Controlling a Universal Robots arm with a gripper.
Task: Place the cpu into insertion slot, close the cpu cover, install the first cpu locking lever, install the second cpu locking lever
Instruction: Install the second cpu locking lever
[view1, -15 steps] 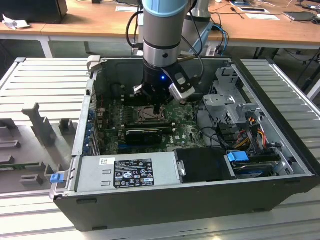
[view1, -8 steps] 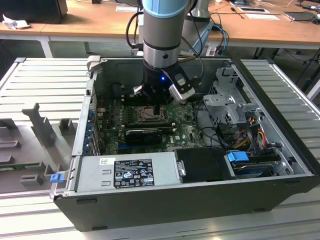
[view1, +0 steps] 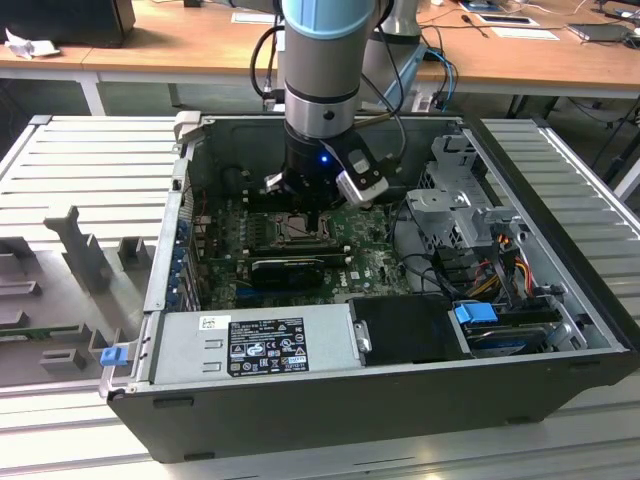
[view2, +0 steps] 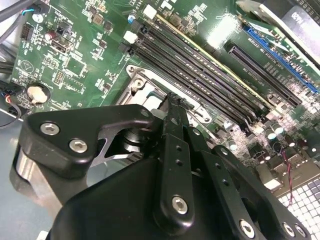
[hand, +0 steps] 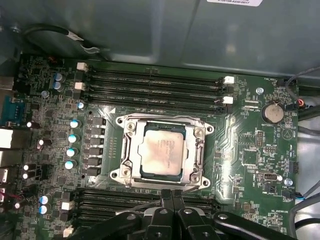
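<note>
My jaws (hand: 167, 200) press together, holding nothing, at the lower frame edge below the cpu (hand: 162, 150), its print unreadable.

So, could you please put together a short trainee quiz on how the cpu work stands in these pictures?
1. True or false: the black gripper holds the small square silver-grey cpu.
2. Pick one: the thin silvery metal cpu cover is A) lying flat, framing the chip; B) standing upright; C) resting outside the case.
3. Fill in: the chip sits on the ____-coloured motherboard, inside the open dark computer case.

Key: 1 false, the chip lies seated on the board, apart from the gripper. 2 A. 3 green.
</note>
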